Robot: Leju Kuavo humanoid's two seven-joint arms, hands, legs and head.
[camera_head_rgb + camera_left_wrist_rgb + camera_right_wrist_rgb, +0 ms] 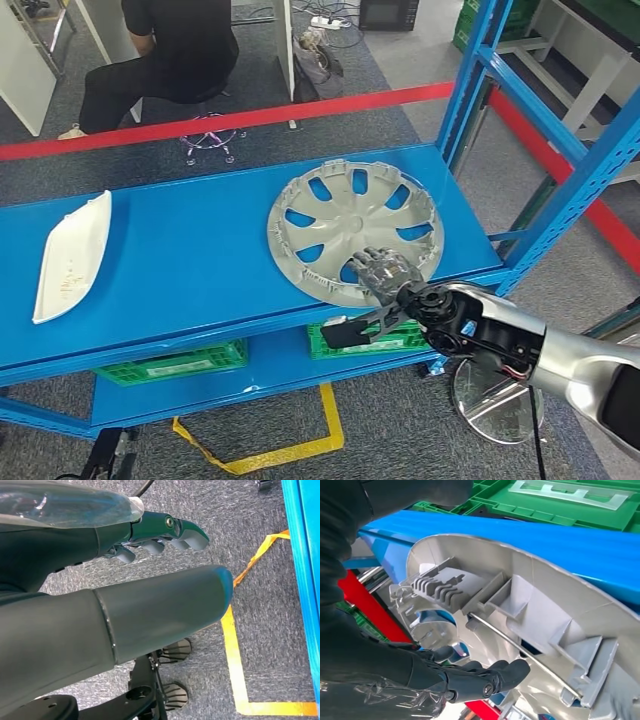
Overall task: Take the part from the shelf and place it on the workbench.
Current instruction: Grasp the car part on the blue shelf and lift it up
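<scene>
A silver-grey wheel cover (355, 228) lies flat on the blue shelf (189, 260), its near rim hanging over the front edge. My right hand (383, 285) is at that near rim. Its fingers (386, 268) lie on top of the cover and the thumb (343, 331) sticks out below the shelf edge, apart from the rim. In the right wrist view the dark fingers (486, 677) reach across the cover's ribbed inner face (546, 610) without closing on it. My left hand (162, 535) hangs over the grey floor, fingers straight, holding nothing.
A white curved part (72, 255) lies at the shelf's left end. Green crates (173, 362) sit on the lower shelf. Blue uprights (472, 80) stand at the right. A person in black (162, 55) sits beyond red barrier tape (226, 120). Yellow tape (302, 450) marks the floor.
</scene>
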